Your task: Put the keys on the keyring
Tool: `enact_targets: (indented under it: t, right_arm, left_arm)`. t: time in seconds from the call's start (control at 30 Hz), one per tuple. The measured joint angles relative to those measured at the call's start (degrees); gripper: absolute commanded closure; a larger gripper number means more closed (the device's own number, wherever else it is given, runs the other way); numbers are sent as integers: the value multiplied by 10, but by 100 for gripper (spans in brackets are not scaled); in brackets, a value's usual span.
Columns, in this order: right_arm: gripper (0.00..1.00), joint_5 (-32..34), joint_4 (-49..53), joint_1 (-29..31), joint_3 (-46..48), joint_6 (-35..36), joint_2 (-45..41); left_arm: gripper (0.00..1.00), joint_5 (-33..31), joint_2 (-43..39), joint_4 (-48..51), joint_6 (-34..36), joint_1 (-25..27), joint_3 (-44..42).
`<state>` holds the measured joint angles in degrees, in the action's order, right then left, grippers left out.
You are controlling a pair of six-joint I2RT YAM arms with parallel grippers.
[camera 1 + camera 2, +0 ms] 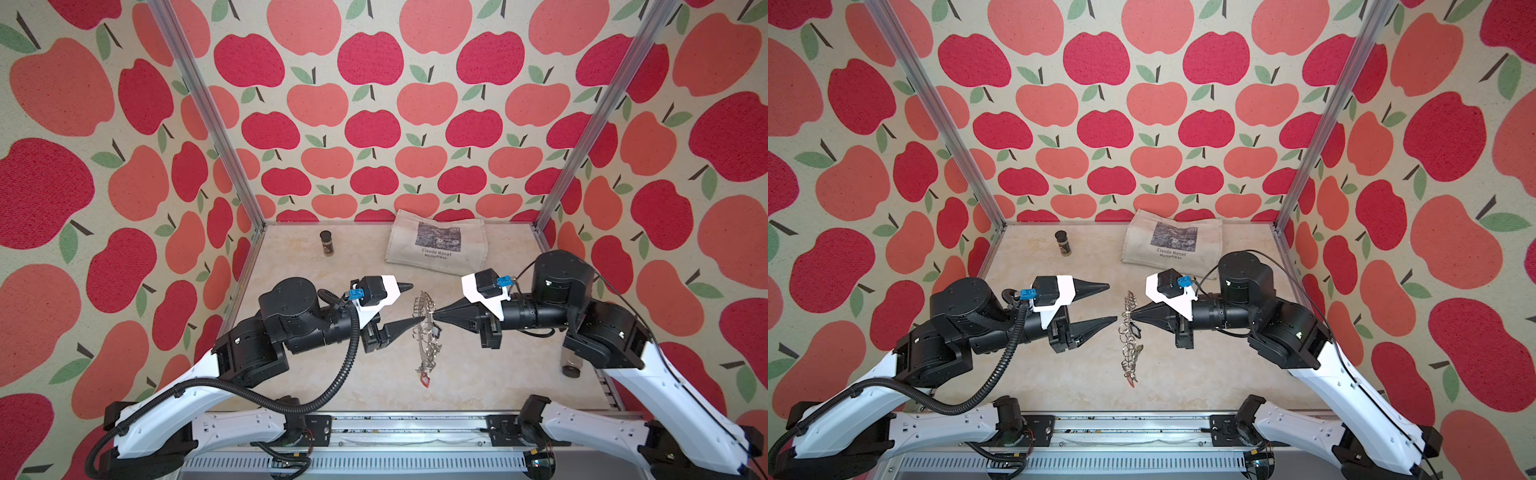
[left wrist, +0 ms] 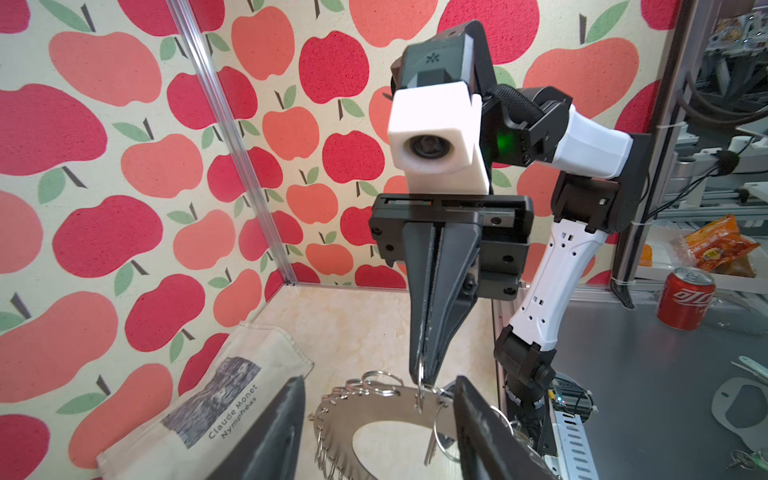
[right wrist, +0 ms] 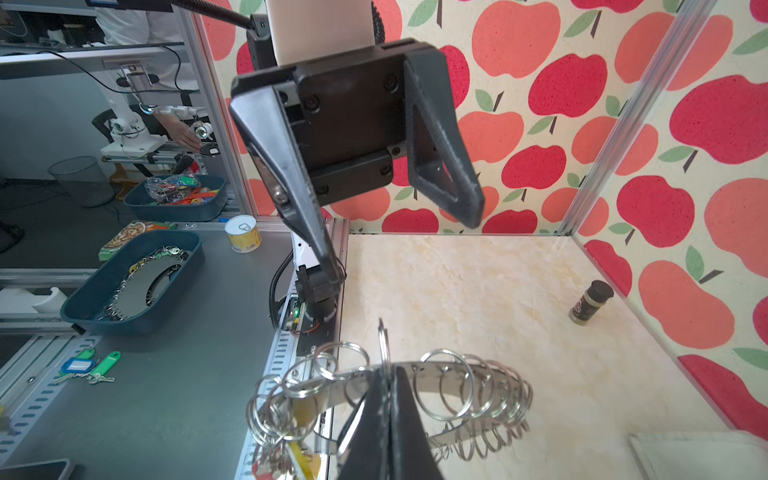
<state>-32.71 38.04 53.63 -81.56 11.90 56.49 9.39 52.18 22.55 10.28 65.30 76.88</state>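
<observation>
Grey metal keyring [image 1: 425,338] stood on edge over the table [image 1: 374,374], the right tool [image 1: 434,316] pinched tight on one wire ring. The left tool [image 1: 417,302] gaped beside it. Black-tagged keys [image 1: 436,331] hung at its rim.

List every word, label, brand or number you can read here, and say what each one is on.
"Claude Monet" on the canvas bag, under its printed picture.
"Nymphéas" on the line below it.
White script on the red can: too blurred to read.
Label on the spice jar: too small to read.
Label on the yellow tin: blurred.
Print on the orange packet: blurred.
</observation>
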Motion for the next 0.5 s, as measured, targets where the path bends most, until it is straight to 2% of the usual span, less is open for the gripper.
enact_targets:
  t: [0.23,0.3,0.5]
  right_arm:
    - [100,31,80,11,-4,23,17]
    - [100,40,96,16,-7,27,23]
    - [100,64,124,30,-17,31,35]
  left_arm:
    - [34,1,9,54,-64,0,-4]
    - [36,8,22,67,-77,0,-4]
    - [36,34,64,111,-96,0,-3]
